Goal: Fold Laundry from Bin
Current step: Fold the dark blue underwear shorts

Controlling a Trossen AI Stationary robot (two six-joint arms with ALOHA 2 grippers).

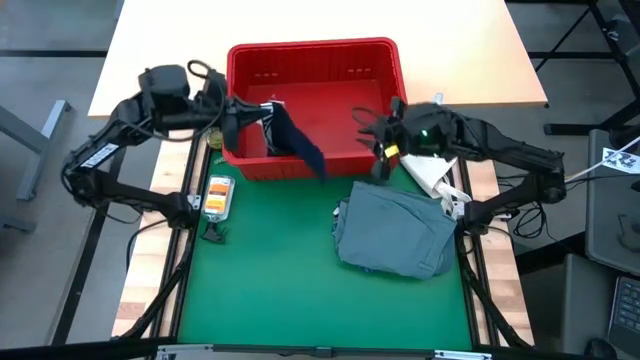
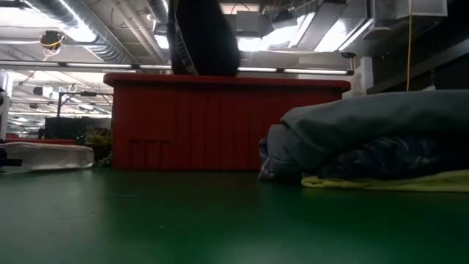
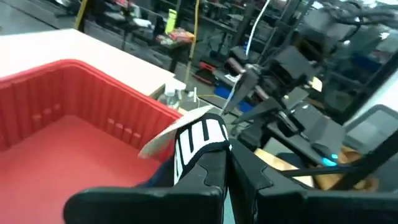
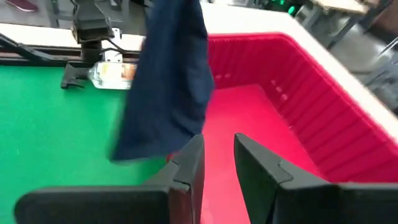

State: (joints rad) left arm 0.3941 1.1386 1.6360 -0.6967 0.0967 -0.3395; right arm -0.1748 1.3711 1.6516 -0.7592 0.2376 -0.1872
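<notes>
Nearly finished: folded grey-blue garment (image 1: pixel 395 230) stacked centre-right on green mat (image 1: pixel 270 290), red bin (image 1: pixel 312 70) otherwise bare, last dark navy garment (image 1: pixel 296 140) dangling upper-centre, clenched in left gripper (image 1: pixel 232 122); right gripper (image 1: pixel 378 138) part-parted, empty, over bin's right edge.

- The bin (image 1: pixel 375 60) is showing solid red, walls and floor alike.
- The dark navy garment (image 1: pixel 298 143) is hanging plain, with white stripes on black near its held edge.
- At four o'clock, the folded grey-blue garment (image 1: pixel 395 230) is lying over a yellow one (image 2: pixel 381 182).
- The bench mat (image 1: pixel 270 280) is showing green; the bench (image 1: pixel 460 40) beyond is looking pale cream.
- The left end effector (image 1: pixel 240 122) and right end effector (image 1: pixel 380 135) are appearing black.
</notes>
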